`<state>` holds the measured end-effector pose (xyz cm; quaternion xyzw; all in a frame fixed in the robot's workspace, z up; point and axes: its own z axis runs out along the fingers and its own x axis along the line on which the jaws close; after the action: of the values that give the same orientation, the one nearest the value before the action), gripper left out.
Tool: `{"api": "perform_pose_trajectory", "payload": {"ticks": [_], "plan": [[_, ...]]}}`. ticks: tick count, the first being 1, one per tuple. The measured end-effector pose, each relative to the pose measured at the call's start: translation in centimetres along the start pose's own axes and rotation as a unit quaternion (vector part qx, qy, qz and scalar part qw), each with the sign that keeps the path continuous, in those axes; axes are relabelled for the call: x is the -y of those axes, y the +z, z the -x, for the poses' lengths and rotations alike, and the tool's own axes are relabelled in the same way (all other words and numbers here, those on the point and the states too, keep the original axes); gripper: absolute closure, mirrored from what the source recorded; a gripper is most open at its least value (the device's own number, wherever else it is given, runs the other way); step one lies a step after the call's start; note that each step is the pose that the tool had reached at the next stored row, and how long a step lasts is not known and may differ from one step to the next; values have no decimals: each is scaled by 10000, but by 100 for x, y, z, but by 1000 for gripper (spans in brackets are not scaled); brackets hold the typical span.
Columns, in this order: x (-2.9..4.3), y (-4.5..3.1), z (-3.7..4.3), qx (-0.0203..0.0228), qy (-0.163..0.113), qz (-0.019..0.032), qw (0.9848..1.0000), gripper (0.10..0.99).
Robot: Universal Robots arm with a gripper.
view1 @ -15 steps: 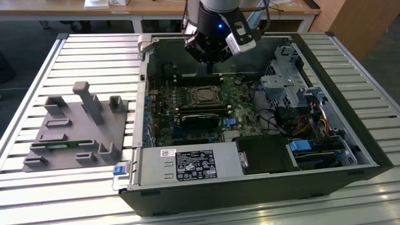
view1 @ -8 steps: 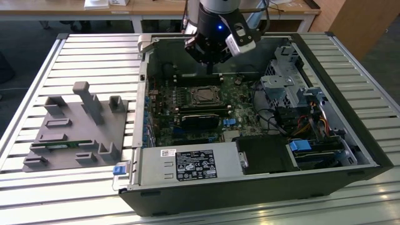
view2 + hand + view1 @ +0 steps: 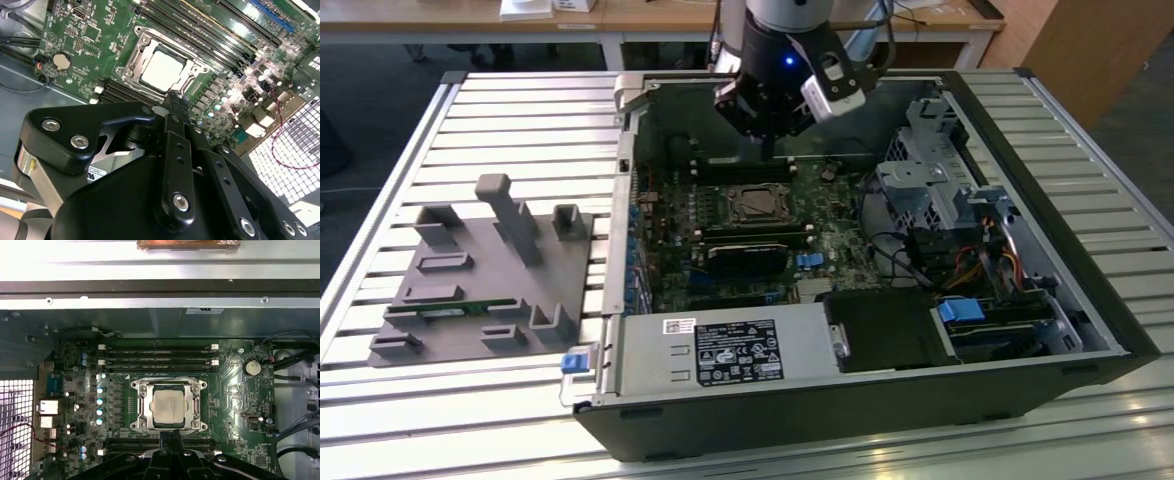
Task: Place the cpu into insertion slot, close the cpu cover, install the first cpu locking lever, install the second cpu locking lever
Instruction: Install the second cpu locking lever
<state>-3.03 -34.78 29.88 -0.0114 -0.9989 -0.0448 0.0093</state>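
Note:
The cpu (image 3: 167, 406), a pale silver square, lies flat in the insertion slot (image 3: 202, 385) on the green board. The cpu cover (image 3: 141, 407), a silvery frame, lies down around it, and the chip shows through its window. In the second wrist view the cpu (image 3: 162, 70) sits inside the cpu cover (image 3: 131, 59). I cannot tell the locking levers apart from the frame. My gripper (image 3: 171, 436) hangs above the board just beside the socket's edge, shut with nothing between its fingers; its black fingertips also show as the gripper (image 3: 175, 99). In the exterior view the gripper (image 3: 770, 150) is over the cpu (image 3: 754, 206).
The open computer case (image 3: 1067, 330) walls in the board. Long black memory slots (image 3: 157, 354) run on both sides of the socket. A drive cage with cables (image 3: 947, 190) stands on the exterior view's right. A grey fixture (image 3: 480, 270) lies outside the case on the slatted table.

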Motion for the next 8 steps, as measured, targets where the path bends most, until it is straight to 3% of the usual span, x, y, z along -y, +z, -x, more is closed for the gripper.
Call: {"api": "perform_pose_trajectory", "payload": {"ticks": [8], "plan": [[2, 25, 1, 0, 0, 0, 10000, 980]]}}
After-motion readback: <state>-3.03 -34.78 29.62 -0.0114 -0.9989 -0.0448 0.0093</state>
